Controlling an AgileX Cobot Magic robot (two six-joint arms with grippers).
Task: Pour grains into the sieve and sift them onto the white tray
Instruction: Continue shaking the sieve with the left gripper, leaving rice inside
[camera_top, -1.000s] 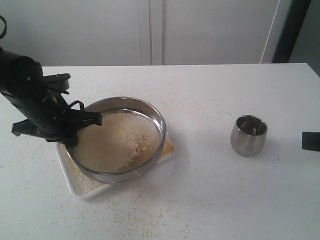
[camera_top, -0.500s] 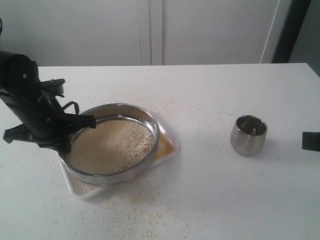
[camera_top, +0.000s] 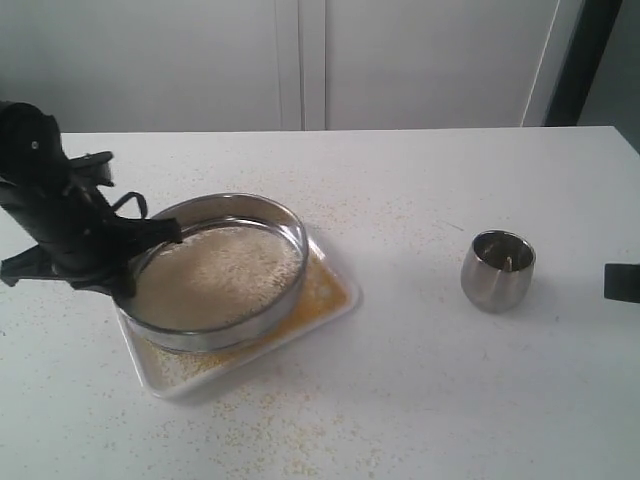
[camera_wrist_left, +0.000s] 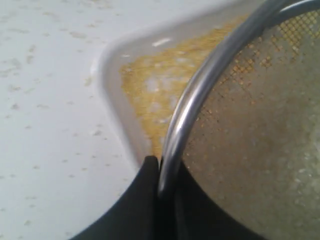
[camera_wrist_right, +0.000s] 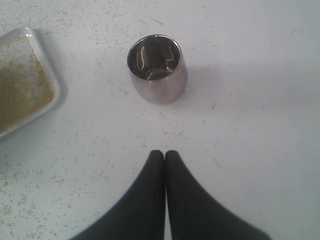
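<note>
Right now my left gripper (camera_top: 160, 235) is pinched on the rim of the wide, round, shallow steel sieve with the fine mesh bottom (camera_top: 250, 328), one jaw inside the wall and one outside. That thin edge is the only handle it offers. I hold the sieve over the shallow white rectangular tray (camera_top: 155, 368) so that whatever falls through the mesh lands inside the tray's low rim. The pale mix of grains (camera_top: 215, 275) lies spread across the mesh, and fine yellow granules (camera_top: 320, 290) already coat the tray floor beside and under it. I cannot say for sure whether the sieve hangs clear of the tray or touches it. My right gripper (camera_wrist_right: 165, 155) is closed on nothing, parked near the small rounded steel cup (camera_top: 497, 270), which stands upright and well apart from the tray.
</note>
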